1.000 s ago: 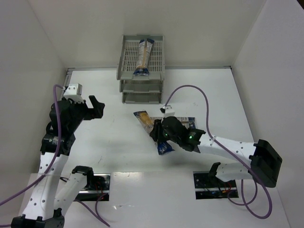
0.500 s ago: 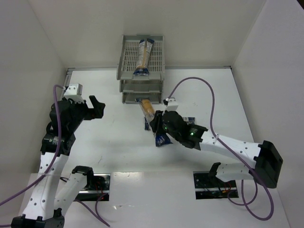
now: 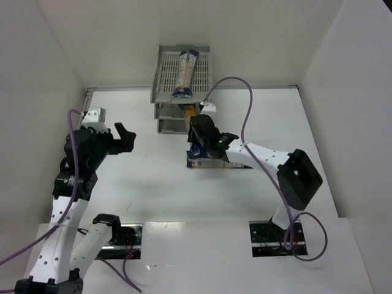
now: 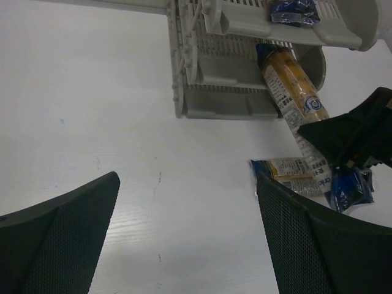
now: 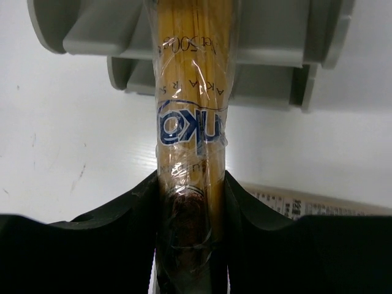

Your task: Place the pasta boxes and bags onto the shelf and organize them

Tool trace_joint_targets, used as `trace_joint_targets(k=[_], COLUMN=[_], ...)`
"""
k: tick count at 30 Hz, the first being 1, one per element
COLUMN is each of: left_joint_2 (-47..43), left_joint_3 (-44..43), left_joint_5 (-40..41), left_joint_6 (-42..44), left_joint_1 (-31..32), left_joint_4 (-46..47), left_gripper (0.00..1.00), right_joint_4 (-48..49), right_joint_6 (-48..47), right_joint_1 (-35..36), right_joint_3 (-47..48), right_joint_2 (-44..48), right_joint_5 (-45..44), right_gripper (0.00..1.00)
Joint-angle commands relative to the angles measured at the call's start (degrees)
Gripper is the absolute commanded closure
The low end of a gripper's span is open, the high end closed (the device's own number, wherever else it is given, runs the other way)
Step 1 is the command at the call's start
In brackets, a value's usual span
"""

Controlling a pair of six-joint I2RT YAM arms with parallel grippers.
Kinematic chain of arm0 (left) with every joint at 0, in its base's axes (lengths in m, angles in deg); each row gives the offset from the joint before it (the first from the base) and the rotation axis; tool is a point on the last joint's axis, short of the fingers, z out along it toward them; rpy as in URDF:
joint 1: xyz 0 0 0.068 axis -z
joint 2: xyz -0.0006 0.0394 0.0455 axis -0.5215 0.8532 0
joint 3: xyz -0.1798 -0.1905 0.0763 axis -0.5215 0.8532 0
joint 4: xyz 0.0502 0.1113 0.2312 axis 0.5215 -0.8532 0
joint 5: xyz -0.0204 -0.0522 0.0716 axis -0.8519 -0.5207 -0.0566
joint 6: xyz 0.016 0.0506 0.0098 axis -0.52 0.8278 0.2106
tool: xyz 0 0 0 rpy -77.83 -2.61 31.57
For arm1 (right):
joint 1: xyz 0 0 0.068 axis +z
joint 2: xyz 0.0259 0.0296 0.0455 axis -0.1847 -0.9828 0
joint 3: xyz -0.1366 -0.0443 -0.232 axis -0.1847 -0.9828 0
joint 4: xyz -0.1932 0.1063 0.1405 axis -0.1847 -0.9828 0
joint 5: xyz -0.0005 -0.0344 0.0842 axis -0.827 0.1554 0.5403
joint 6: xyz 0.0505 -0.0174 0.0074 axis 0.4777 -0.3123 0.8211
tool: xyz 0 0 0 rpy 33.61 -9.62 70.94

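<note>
Pasta pack [image 5: 188, 122], long and narrow, with a clear wrapper, a yellow-orange middle and blue ends, is clamped between the two black fingers of the right gripper [image 5: 190, 196]. The fingers press on both of its sides near its near end. The wrist view shows a blue oval logo across the wrapper. Its letters are too distorted to read with certainty. Above the logo is small dark print that includes what looks like "500". The pack points away from the arm. In the left wrist view its far blue end sits under the top tray of the grey plastic three-tier tray rack [image 3: 164, 92], apparently in the mouth of the middle tier. The rack stands at the far edge of the white table [image 3: 122, 184], against the back wall.

A second pack [image 3: 185, 72] of the same kind lies lengthwise in the top tray, with one blue end at the tray's front lip. A third pack [image 3: 208, 162] lies flat on the table just in front of the rack, crosswise, beneath the right gripper. It shows dark print too small to read.

The left gripper [image 4: 188, 180] hangs over the left side of the table, well apart from the rack. Its dark mesh-faced fingers are spread wide with nothing between them.
</note>
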Motion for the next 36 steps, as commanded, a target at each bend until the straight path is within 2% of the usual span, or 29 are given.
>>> trace_joint_targets(k=[1,13,20,22,23,24,26,28,31,36], left_joint_2=[-0.2,0.9,0.9,0.9,0.9,0.9,0.9,0.9,0.9,0.9], left_joint_3=[-0.2,3.3,3.8,3.8,3.8,3.8,3.8,3.8,3.8,4.3], left_joint_5=[-0.1,-2.0,-1.5,-0.7,-0.7,0.0,0.0,0.0,0.0,0.0], left_joint_6=[-0.7,1.0,1.5,1.5,1.5,1.5,1.5,1.5,1.5,1.5], left_joint_1=[-0.4,-0.4,-0.4,-0.4,-0.4,-0.4,-0.4,-0.4,-0.4,-0.4], left_joint_4=[3.6,6.1,7.1,6.6,6.6,6.6,6.6,6.6,6.6,6.6], left_gripper=[0.00,0.00,0.00,0.00,0.00,0.00,0.00,0.00,0.00,0.00], right_joint_4=[11.2,10.3,9.8,9.8,9.8,8.8,8.8,8.3,7.0,5.7], right_joint_6=[-1.7,4.0,7.7,7.7,7.7,7.7,7.2,7.2,7.2,6.7], right_joint_1=[-0.9,-3.9,-3.9,-3.9,-3.9,-3.9,-3.9,-3.9,-3.9,-3.9], right_joint_3=[8.1,24.7,29.0,30.9,31.7,32.3,32.8,32.8,33.5,32.1], right_joint_2=[-1.3,-16.9,-20.9,-21.6,-21.6,-22.4,-22.9,-23.5,-23.5,-22.1], right_joint_5=[-3.0,-4.2,-9.2,-9.2,-9.2,-9.2,-9.2,-9.2,-8.5,-7.3], right_gripper=[1.00,1.00,1.00,0.89,0.80,0.62,0.48,0.38,0.28,0.27])
